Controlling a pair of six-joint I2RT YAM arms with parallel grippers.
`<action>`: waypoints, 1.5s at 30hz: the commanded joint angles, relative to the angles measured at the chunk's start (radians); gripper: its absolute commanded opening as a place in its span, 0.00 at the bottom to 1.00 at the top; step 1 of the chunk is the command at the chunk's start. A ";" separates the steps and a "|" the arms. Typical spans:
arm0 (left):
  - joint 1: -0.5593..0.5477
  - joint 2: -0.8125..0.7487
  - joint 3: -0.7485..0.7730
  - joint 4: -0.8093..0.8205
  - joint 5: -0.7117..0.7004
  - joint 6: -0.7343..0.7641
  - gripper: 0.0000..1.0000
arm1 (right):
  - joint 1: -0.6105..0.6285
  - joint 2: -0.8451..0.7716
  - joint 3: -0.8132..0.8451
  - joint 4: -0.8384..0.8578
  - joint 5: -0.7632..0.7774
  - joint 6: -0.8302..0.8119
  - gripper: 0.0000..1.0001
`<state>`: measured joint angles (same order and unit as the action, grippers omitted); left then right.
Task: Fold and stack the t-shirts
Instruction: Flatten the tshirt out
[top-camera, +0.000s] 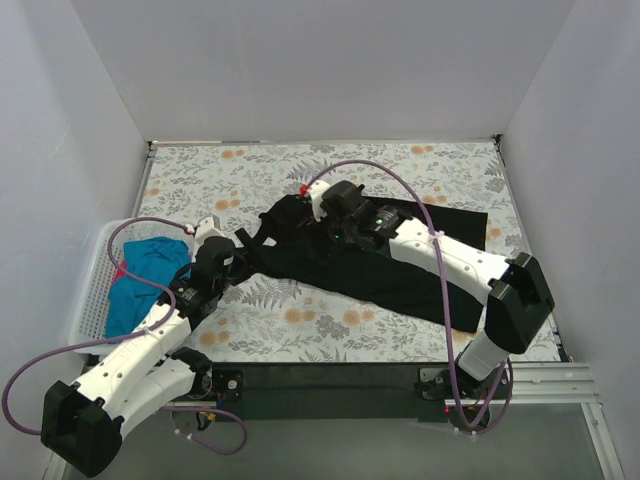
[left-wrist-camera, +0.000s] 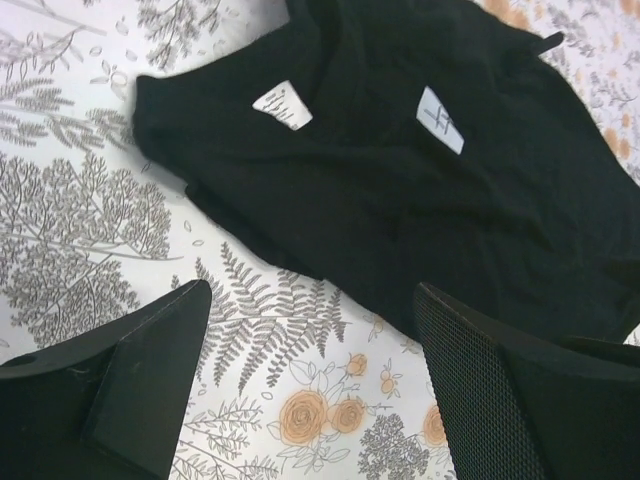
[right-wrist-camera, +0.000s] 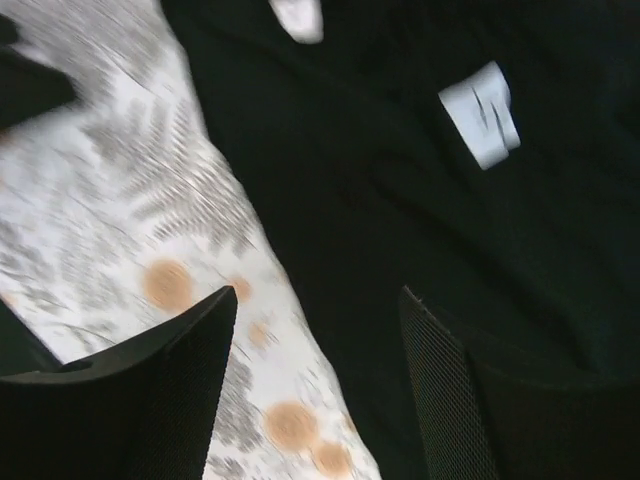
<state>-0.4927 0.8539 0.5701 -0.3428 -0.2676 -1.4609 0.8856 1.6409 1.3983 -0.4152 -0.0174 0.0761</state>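
Observation:
The large black t-shirt (top-camera: 400, 275) lies spread across the middle of the floral table cover, collar end toward the left. Its white labels (left-wrist-camera: 283, 105) show in the left wrist view. My left gripper (top-camera: 243, 243) hovers just left of the shirt's collar end, open (left-wrist-camera: 312, 295), with only bare cover between its fingers. My right gripper (top-camera: 308, 212) is over the shirt's upper left part, open (right-wrist-camera: 315, 295), straddling the shirt's edge (right-wrist-camera: 420, 200) with nothing held; that view is blurred. The teal-blue t-shirt (top-camera: 150, 272) and a bit of pink-red cloth (top-camera: 122, 268) lie in the basket.
A white lattice basket (top-camera: 92, 300) stands at the table's left edge beside my left arm. White walls close in the table on three sides. The right arm's purple cable (top-camera: 440, 270) loops over the black shirt.

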 joint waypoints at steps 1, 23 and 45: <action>0.002 0.005 -0.007 -0.076 0.021 -0.058 0.81 | -0.103 -0.171 -0.145 -0.005 0.135 0.039 0.71; 0.003 0.382 0.091 -0.107 0.062 -0.116 0.78 | -0.775 0.210 -0.242 0.167 -0.136 0.149 0.65; 0.013 0.004 0.207 -0.364 -0.266 -0.203 0.76 | -0.033 0.170 -0.043 0.288 -0.093 -0.056 0.71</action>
<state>-0.4862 0.9249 0.7109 -0.6125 -0.4446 -1.6409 0.8253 1.7107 1.2778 -0.1532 -0.1074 0.0608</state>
